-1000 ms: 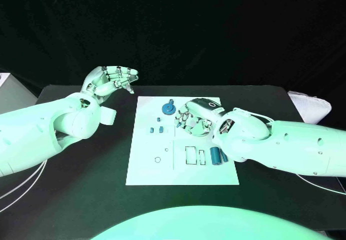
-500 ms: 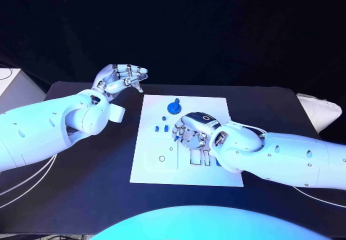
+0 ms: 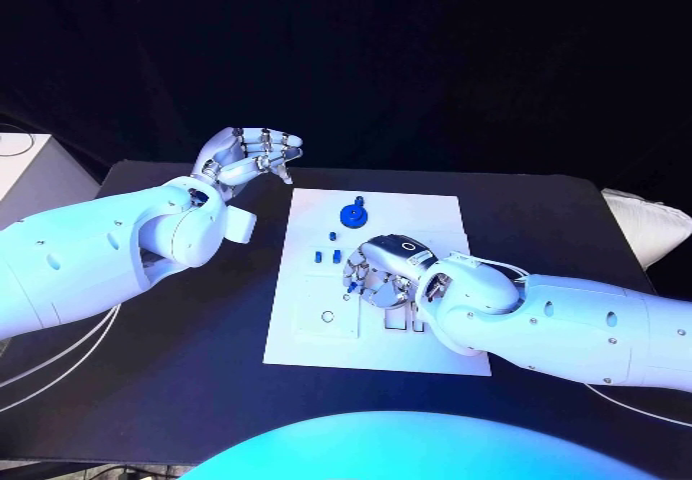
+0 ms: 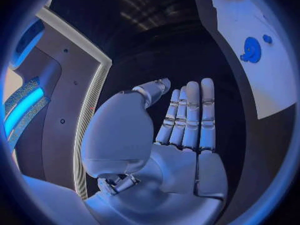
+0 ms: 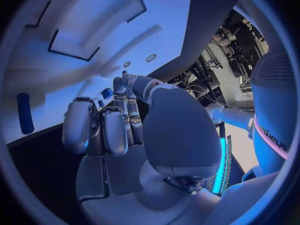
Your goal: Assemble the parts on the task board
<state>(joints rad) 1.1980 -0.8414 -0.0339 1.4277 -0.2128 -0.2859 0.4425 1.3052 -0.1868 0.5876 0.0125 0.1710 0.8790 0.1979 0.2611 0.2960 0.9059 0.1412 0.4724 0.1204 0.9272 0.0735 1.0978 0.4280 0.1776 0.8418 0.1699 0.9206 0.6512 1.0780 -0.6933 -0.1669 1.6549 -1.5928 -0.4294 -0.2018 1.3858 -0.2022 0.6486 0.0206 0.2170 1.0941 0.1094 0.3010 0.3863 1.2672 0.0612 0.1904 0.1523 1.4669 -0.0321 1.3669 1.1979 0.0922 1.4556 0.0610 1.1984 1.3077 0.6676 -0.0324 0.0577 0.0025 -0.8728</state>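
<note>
The white task board (image 3: 433,215) lies mid-table. A round blue part (image 3: 355,213) sits at its far end, and small blue parts (image 3: 320,256) lie left of centre. My right hand (image 3: 382,275) hovers low over the board's middle, fingers curled down towards it. In the right wrist view its fingertips (image 5: 125,87) reach a small blue part (image 5: 107,93); whether they pinch it is unclear. A blue cylinder (image 5: 24,112) lies on the board (image 5: 94,30) beside that hand. My left hand (image 3: 253,152) is raised beyond the board's far left corner, its palm (image 4: 181,155) bare and fingers straight.
A small ring hole (image 3: 327,316) marks the board's near left area. A white box (image 3: 29,170) stands off the black table (image 3: 188,330) at the left. A white object (image 3: 656,225) lies at the table's right edge.
The camera has shifted. My right hand has come nearer along the board, from beside the round blue part to the middle. The left hand stays raised.
</note>
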